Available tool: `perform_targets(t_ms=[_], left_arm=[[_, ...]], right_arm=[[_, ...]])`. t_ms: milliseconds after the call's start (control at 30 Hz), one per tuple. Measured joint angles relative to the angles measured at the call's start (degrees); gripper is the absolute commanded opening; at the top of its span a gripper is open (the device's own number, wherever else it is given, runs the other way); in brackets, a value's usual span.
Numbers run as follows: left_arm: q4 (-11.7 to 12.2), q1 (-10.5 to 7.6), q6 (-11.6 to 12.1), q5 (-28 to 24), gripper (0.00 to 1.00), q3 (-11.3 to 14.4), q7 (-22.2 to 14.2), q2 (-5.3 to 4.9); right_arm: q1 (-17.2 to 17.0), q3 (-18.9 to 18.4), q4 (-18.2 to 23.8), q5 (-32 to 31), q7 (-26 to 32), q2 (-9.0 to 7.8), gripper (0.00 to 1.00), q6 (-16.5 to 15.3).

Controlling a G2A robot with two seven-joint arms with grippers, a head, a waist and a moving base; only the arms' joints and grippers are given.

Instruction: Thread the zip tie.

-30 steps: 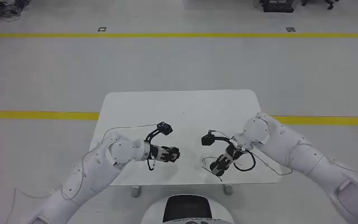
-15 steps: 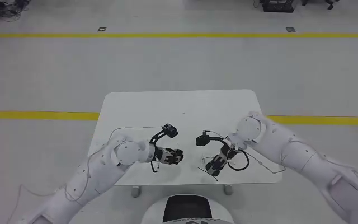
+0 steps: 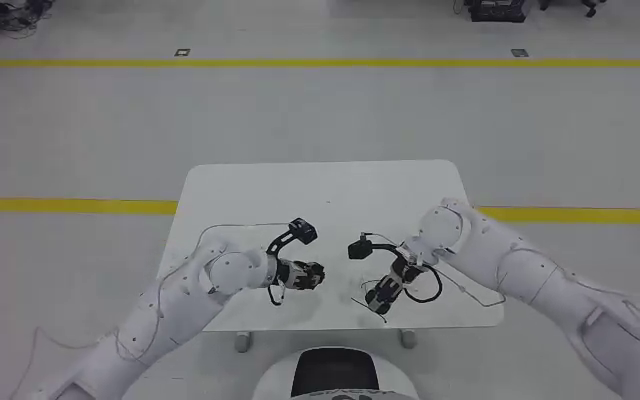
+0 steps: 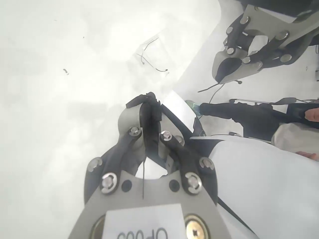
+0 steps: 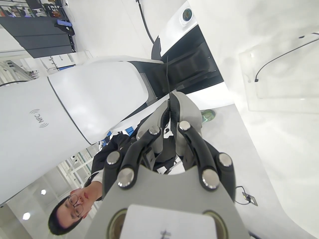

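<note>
Zip ties [image 5: 168, 75]: left gripper [image 4: 147, 100] pinches 1, right gripper [image 5: 172, 98] 1.

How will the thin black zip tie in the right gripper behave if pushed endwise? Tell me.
Probably semi-stiff: the thin black zip tie juts almost straight, unsupported, from the shut right gripper. Being so slender, it likely weighs little and would bow rather than drive straight.

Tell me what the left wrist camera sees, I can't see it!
The left gripper is shut on a thin black zip tie above the white table. Across from it, the right gripper pinches a black strand.
</note>
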State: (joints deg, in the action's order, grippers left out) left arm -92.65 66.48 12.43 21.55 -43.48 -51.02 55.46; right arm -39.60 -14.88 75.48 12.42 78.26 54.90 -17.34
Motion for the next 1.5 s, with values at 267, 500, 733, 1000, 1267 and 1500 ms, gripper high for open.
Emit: perform_targets(t_ms=[267,500,733,1000,1267,1500], left_arm=[[1.50,0.08,-1.21,-2.29,0.00,0.90,3.00,0.44],[1.44,-0.07,-1.28,-1.90,0.00,0.77,3.41,0.29],[1.43,-0.04,-1.32,-1.81,0.00,0.79,3.49,0.29],[1.39,-0.10,-2.02,-2.21,0.00,1.48,4.39,0.48],[1.50,0.05,-2.03,-3.59,0.00,1.51,3.78,0.38],[1.51,0.04,-2.03,-3.55,0.00,1.51,3.80,0.39]], right_arm=[[-1.68,-1.44,-0.03,0.69,-3.39,0.62,0.00,2.11],[-2.40,-2.24,-1.52,1.38,-3.61,1.23,0.00,2.85],[-2.59,-2.27,-1.41,1.16,-3.97,1.23,0.00,2.95],[-3.70,-3.51,-0.74,-1.21,-6.35,1.40,0.00,4.78],[-4.22,-4.71,-1.65,-1.86,-6.94,2.00,0.00,5.12],[-4.75,-5.63,-2.46,-2.18,-7.57,2.57,0.00,4.60]])
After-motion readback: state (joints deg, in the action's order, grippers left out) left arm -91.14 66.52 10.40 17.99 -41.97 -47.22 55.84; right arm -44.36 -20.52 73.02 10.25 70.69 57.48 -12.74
